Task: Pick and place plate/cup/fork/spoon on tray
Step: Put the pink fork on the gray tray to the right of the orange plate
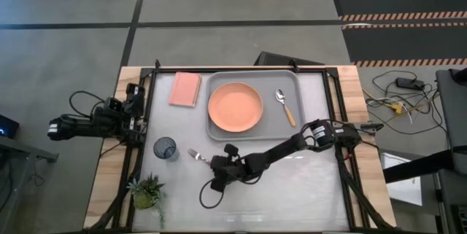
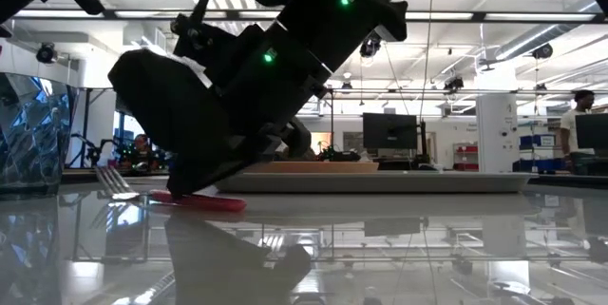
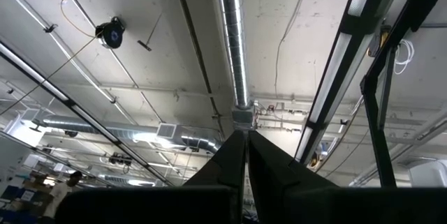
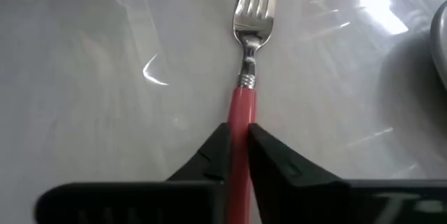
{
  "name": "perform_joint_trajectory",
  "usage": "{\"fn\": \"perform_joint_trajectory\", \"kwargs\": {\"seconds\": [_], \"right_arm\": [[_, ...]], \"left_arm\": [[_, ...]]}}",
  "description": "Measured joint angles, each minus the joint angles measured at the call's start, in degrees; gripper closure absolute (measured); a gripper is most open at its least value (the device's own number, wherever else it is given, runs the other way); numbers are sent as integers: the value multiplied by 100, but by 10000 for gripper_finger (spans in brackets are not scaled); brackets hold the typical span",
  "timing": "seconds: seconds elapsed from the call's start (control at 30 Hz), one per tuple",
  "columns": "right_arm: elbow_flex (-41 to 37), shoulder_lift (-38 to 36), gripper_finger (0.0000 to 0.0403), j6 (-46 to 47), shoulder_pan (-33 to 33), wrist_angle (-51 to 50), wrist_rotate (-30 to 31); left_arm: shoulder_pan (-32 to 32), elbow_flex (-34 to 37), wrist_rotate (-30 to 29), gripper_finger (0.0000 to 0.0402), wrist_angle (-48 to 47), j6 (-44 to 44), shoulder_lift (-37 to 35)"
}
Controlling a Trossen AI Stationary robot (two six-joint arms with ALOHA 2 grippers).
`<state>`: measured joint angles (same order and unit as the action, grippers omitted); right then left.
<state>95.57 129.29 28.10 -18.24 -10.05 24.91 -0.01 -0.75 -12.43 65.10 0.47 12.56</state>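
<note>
Robotics lab or industrial workspace: exposed silver duct [image 3: 234, 56] and cable runs on a bare ceiling, a monitor [image 2: 389, 131] on distant desks, people seated and standing there, hazard-striped floor mats [image 1: 398, 15], loose cables [image 1: 398, 103] beside the table [image 1: 292, 190].

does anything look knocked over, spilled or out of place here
Nothing stands out. The plate and spoon lie flat in the tray, the cup stands upright, and the right gripper grips the fork by its handle.
</note>
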Motion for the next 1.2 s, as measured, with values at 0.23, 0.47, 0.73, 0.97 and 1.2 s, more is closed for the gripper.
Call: {"fn": "perform_joint_trajectory", "kwargs": {"seconds": [0.23,0.47,0.73,0.97,1.2], "right_arm": [[-10,-60,394,-92,2,-53,-97],[-37,-516,395,17,-4,-616,-241],[-31,-1301,395,193,-1,-1269,-285],[-114,-1819,395,-340,-26,-1338,-140],[-1058,-1669,394,-1354,-68,1030,-38]], "left_arm": [[2,0,-2,402,2,0,0],[2,4,-1,402,0,0,0],[2,4,-2,402,2,0,0],[2,4,-2,402,3,4,0],[0,4,-2,402,9,39,0]]}}
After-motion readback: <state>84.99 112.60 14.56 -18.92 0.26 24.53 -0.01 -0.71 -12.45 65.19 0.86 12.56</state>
